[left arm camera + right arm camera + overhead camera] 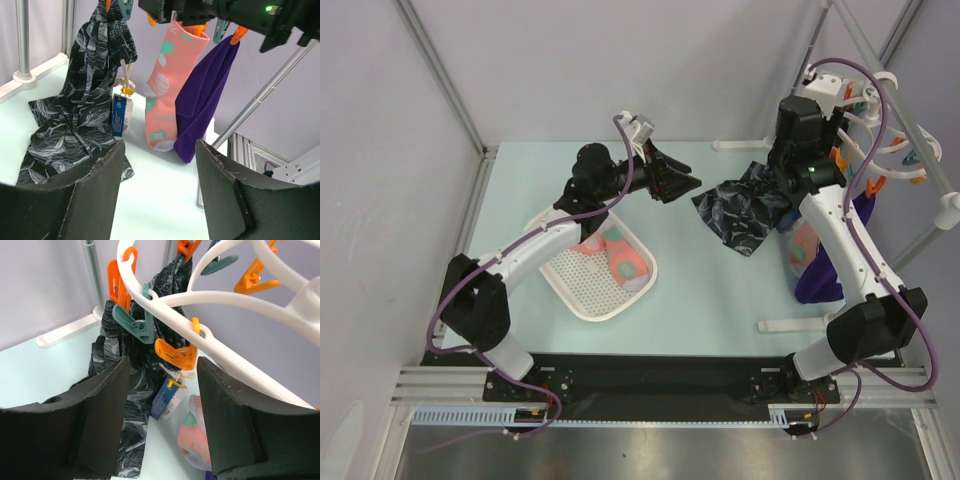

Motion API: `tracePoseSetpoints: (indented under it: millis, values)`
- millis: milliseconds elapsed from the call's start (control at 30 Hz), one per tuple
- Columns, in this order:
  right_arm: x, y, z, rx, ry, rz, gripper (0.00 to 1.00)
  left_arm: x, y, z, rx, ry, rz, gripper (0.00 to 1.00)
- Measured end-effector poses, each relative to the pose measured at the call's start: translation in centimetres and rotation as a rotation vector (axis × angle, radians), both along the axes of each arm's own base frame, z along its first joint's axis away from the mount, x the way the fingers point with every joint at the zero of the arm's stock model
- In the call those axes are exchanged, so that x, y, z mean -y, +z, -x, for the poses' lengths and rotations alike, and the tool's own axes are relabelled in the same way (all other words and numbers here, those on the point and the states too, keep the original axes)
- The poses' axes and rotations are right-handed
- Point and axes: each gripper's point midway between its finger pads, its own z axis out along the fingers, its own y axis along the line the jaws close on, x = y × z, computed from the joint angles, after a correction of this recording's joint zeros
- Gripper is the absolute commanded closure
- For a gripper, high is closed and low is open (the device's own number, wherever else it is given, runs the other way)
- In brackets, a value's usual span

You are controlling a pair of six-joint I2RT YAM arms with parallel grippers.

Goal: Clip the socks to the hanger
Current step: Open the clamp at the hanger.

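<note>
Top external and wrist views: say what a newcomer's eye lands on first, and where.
The white hanger with orange and teal pegs stands out at the far right, with a salmon-pink sock hanging from it beside a purple garment and a dark patterned cloth. Next comes the white tray by the left arm, holding more pink socks.

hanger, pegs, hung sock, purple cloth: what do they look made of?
By look: the hanger is hard white plastic, smooth, slightly glossy, a moulded ring. Its pegs are orange and teal plastic with the same sheen. The sock is matte knit fabric with a ribbed cuff. The purple cloth is soft and fuzzy, maybe fleece or microfibre; can't tell which.
</note>
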Motion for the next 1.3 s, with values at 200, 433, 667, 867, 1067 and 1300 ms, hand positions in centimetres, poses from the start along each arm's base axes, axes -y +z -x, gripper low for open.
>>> tracePoseSetpoints:
  millis: [200,433,667,867,1067,1300]
  values:
    - [0.3,-0.8,-0.5,-0.018,-0.009,0.001,0.44,-0.2,0.2,-0.1,0.004,0.001,0.006,0.36]
    - [0.5,-0.8,-0.5,-0.016,-0.016,-0.001,0.44,-0.2,0.2,-0.2,0.001,0.000,0.008,0.36]
    - [0.9,-0.8,-0.5,-0.016,-0.026,0.000,0.45,-0.3,0.2,-0.1,-0.001,-0.004,0.009,0.36]
    - [1.3,-0.9,-0.5,-0.016,-0.034,0.000,0.45,-0.2,0.3,-0.1,-0.003,-0.007,0.014,0.36]
    - [1.6,-0.5,-0.6,-0.012,-0.034,0.017,0.43,-0.2,0.4,0.1,0.001,-0.016,0.020,0.36]
    - [1.5,-0.3,-1.0,-0.012,-0.021,0.043,0.43,-0.2,0.5,0.2,0.007,-0.023,0.024,0.36]
